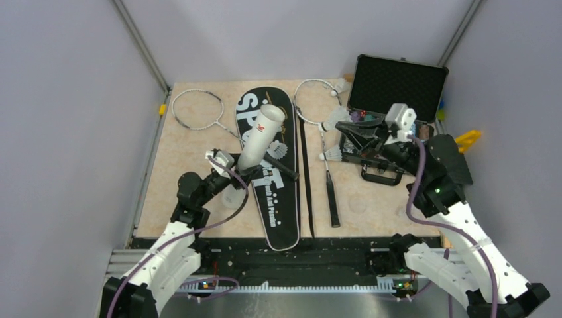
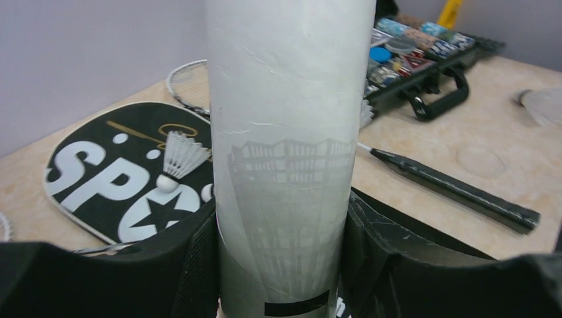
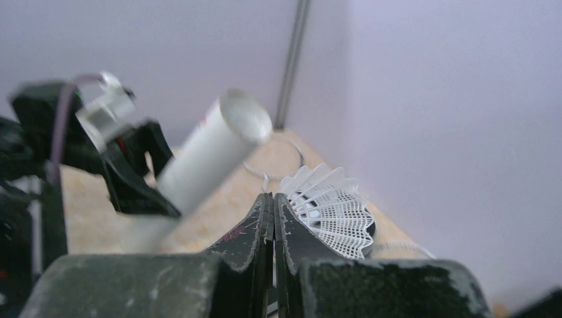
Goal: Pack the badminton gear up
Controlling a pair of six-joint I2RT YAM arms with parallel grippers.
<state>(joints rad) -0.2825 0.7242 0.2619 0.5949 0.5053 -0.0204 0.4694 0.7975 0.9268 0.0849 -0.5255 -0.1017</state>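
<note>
My left gripper (image 1: 246, 167) (image 2: 281, 258) is shut on the lower end of the white tube (image 1: 262, 136) (image 2: 285, 119) and holds it tilted, mouth up, over the black "SPORT" bag (image 1: 270, 192) (image 2: 99, 179). My right gripper (image 1: 348, 124) (image 3: 273, 199) is shut, pinching the skirt edge of a white shuttlecock (image 1: 333, 119) (image 3: 335, 212) above the table. One racket (image 1: 197, 109) lies left of the bag. The other racket (image 1: 329, 189) lies right of it. Loose shuttlecocks rest on the bag (image 1: 277, 151) (image 2: 180, 158), on the table (image 1: 331, 155) and at the back (image 1: 341, 86).
An open black case of small coloured items stands at the back right, under my right arm. Grey walls close in the table on three sides. Yellow clamps sit on the left edge (image 1: 162, 109) and the right edge (image 1: 468, 139).
</note>
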